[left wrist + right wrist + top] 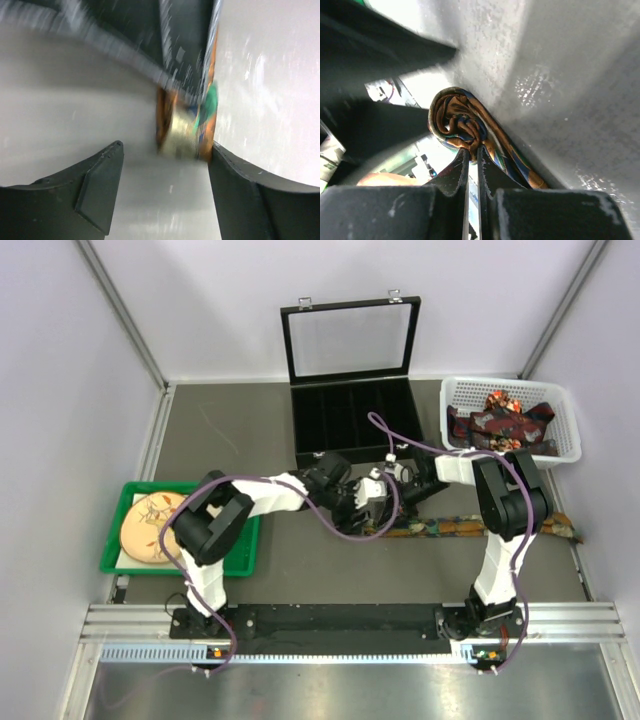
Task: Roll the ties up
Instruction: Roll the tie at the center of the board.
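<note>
One tie (460,528), brown and orange with blue and green, lies stretched along the table to the right. Its left end is wound into a small coil (456,120) where the two grippers meet. My right gripper (473,150) is shut on the coil's centre, its jaws nearly touching; in the top view it (388,487) comes in from the right. My left gripper (167,150) is open, and the blurred coil (186,131) sits just beyond its fingertips, against the right finger (235,180). From above the left gripper (362,504) sits left of the coil.
A white basket (565,405) at the back right holds more ties (500,420). An open black case (352,415) with a raised glass lid stands at the back centre. A green tray (245,555) with a round patterned plate (150,525) is at the left. Purple cables loop over both wrists.
</note>
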Tool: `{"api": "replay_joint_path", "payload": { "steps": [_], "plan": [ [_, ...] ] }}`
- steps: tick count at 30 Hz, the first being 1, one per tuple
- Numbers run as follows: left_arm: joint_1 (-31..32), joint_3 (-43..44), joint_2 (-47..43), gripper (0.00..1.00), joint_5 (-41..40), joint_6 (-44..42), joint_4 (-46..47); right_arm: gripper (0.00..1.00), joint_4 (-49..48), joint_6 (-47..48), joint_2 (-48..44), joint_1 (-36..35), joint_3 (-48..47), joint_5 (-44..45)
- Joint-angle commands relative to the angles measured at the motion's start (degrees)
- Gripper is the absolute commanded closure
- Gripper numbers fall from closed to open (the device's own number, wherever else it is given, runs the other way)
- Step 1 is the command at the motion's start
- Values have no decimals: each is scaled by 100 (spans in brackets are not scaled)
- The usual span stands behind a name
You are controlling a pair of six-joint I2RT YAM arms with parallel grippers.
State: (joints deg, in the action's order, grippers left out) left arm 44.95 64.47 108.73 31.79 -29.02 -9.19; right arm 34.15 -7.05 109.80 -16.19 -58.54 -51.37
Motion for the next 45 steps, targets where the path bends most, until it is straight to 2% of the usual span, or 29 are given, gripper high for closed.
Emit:
{"api": "replay_joint_path", "payload": {
  "steps": [1, 3, 7, 9, 11, 17, 20, 25, 27, 29, 30, 31, 34, 36, 38, 40, 42, 43, 45],
  "plan": [
    [-390, -759, -387, 26, 722, 255, 801, 100, 30, 292, 156, -25, -8, 1093],
    [-425, -1005, -457, 26, 1039, 326, 1224, 100, 65, 283, 165, -25, -8, 1235],
    [-426, -1374, -423, 26, 1478, 1035, 2331, 100, 249, 300, 165, -25, -69, 1586],
    [-399, -1629, -335, 25, 1567, 1344, 3243, 100, 329, 318, 139, -34, -96, 1692],
    [-303, -1753, -221, 25, 1541, 1609, 3825, 100, 355, 336, 147, -25, -131, 1859],
    [-74, -1771, 191, 27, 1251, 1890, 4662, 100, 373, 318, 226, -51, -210, 1991],
    [-21, -1684, 481, 31, 1206, 2005, 5049, 100, 364, 327, 305, -60, -228, 1956],
    [58, -1656, 693, 49, 1189, 1944, 5155, 100, 338, 336, 393, -60, -201, 1789],
    [93, -1648, 694, 58, 1111, 1769, 5016, 100, 346, 362, 393, -60, -227, 1649],
    [111, -1490, 545, 67, 866, 1366, 4087, 100, 329, 371, 349, -60, -236, 1535],
    [119, -1411, 483, 68, 742, 1189, 3683, 100, 346, 388, 323, -52, -263, 1447],
    [119, -1271, 344, 71, 663, 1014, 2765, 100, 303, 388, 279, -51, -254, 1394],
    [128, -1069, 158, 73, 136, 451, 1461, 100, 372, 406, 121, -34, -306, 1131],
    [137, -1007, 61, 72, -190, 388, 1018, 94, 495, 441, 59, 71, -429, 929],
    [189, -823, 70, 70, -601, 344, 350, 82, 558, 503, -89, 229, -421, 533],
    [225, -655, 114, 70, -726, 370, 50, 71, 619, 599, -204, 423, -386, 331],
    [312, -611, 44, 70, -892, 396, -4, 66, 663, 634, -335, 528, -351, 129],
    [356, -532, 69, 70, -964, 371, -117, 59, 637, 617, -371, 555, -325, -220],
    [435, -348, 122, 70, -1113, 414, -363, 53, 497, 538, -389, 555, -246, -617]
  ]
}}
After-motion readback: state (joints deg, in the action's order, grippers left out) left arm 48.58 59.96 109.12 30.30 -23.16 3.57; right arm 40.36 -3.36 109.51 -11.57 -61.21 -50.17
